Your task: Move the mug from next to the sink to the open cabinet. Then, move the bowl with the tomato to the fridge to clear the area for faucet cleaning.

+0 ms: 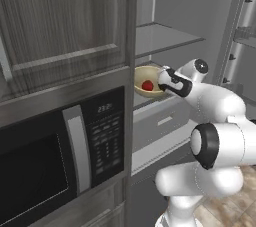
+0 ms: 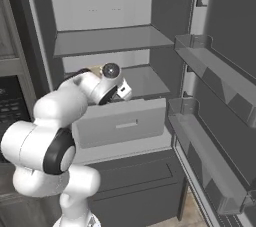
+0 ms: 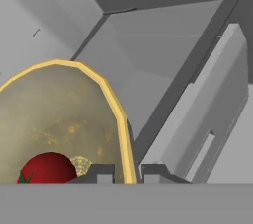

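The jaws are closed on the rim of the bowl [image 3: 59, 114]; it hangs inside the fridge [image 2: 110, 41] over the lower shelf, held level, I judge, so the tomato [image 1: 147, 86] stays in

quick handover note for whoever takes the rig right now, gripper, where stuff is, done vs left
Gripper: shut on the rim of the wide pale yellow bowl, one finger each side.
Bowl: held inside the open fridge, above a lower shelf near the pale drawer front; contact with the shelf cannot be told.
Small red tomato: sits in the bowl.
Done: bowl brought to the fridge.
Left: set it down, open the gripper, pull the arm out.
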